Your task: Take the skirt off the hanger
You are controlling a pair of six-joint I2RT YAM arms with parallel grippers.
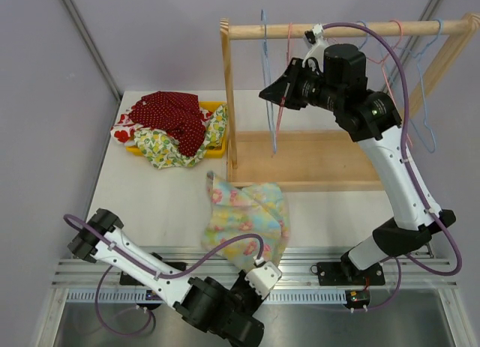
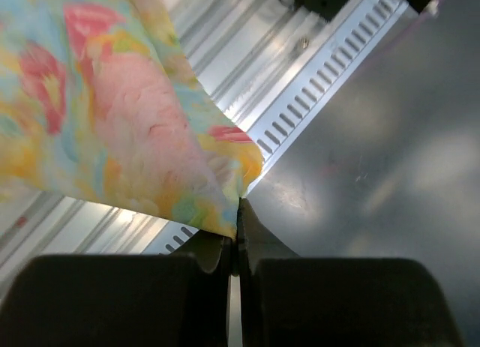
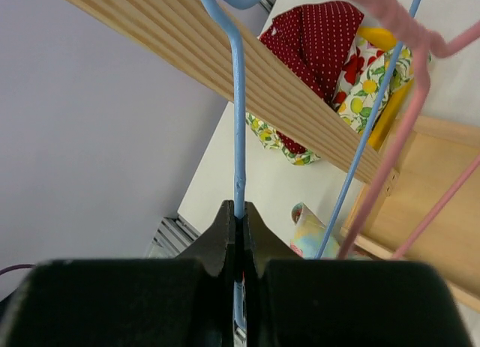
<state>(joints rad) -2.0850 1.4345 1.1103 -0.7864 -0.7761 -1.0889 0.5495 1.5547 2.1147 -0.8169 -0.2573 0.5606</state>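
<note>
Skirt (image 1: 246,219) is on the table (image 1: 165,197) right ahead of the left gripper (image 2: 238,210), with one corner reaching between its fingertips over the near rail (image 2: 315,100). Hanger (image 3: 238,122) hangs off the rack (image 1: 337,30), its wire running straight up out of the right gripper (image 3: 238,216). Second hanger (image 3: 406,111) is just right of that. Clothes pile (image 1: 172,122) sits in a tray (image 1: 214,105), ahead-left of the left gripper.

Bright even light, soft shadows, glare on metal rail (image 2: 300,115), skirt (image 2: 112,122) blurred in left wrist view

table (image 1: 157,201): white | on it: tray (image 1: 212,105), rack (image 1: 330,160), skirt (image 1: 247,212) at near edge
</note>
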